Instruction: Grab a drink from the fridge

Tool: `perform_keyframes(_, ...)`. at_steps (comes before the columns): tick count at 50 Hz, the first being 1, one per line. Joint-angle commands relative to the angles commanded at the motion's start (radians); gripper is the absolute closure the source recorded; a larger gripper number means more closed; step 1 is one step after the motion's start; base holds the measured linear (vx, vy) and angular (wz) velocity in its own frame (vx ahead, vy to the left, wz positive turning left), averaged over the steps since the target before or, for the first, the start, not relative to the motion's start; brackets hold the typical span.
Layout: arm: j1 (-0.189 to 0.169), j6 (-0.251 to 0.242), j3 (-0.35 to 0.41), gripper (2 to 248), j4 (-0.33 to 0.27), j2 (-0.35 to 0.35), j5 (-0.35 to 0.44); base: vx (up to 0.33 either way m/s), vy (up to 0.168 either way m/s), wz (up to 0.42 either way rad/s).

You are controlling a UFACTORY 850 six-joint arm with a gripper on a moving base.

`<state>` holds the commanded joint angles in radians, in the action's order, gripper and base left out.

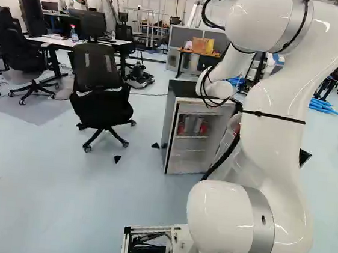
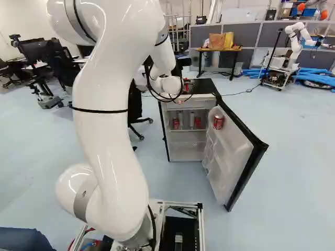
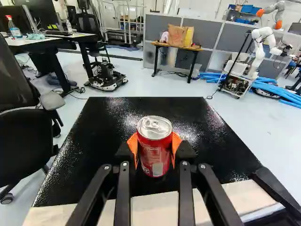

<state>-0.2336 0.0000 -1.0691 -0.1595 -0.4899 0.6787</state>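
While the fingers (image 3: 133, 146) clasp a red can (image 3: 154, 153), the open fridge (image 2: 186, 151) seemingly holds more cans (image 2: 198, 122).

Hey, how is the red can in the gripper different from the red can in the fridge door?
The held can is pinched by the gripper; the door can is free of it. The held can is outside, over the black fridge top, while the door can sits on the inner side of the open door. Both are red and upright.
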Motion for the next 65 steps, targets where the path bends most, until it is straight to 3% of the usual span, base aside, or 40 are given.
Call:
perform_keyframes(20,0.008,0.000,-0.083,158,0.024,-0.064,-0.033,0.000,0.000,0.000)
perform_keyframes(43,0.008,0.000,-0.085,157,0.026,-0.066,-0.037,0.000,0.000,0.000)
perform_keyframes(44,0.008,0.000,-0.085,130,0.026,-0.066,-0.037,0.000,0.000,0.000)
perform_keyframes(48,0.008,0.000,-0.085,130,0.026,-0.066,-0.037,0.000,0.000,0.000)
perform_keyframes(49,0.008,0.000,-0.085,95,0.026,-0.066,-0.037,0.000,0.000,0.000)
perform_keyframes(54,0.008,0.000,-0.085,95,0.026,-0.066,-0.037,0.000,0.000,0.000)
perform_keyframes(55,0.008,0.000,-0.085,59,0.026,-0.066,-0.037,0.000,0.000,0.000)
perform_keyframes(59,0.008,0.000,-0.084,59,0.026,-0.064,-0.037,0.000,0.000,0.000)
perform_keyframes(60,0.008,0.000,-0.082,22,0.026,-0.063,-0.037,0.000,0.000,0.000)
perform_keyframes(64,0.007,0.000,-0.071,22,0.026,-0.055,-0.037,0.000,0.000,0.000)
perform_keyframes(65,0.007,0.000,-0.067,3,0.026,-0.052,-0.037,0.000,0.000,0.000)
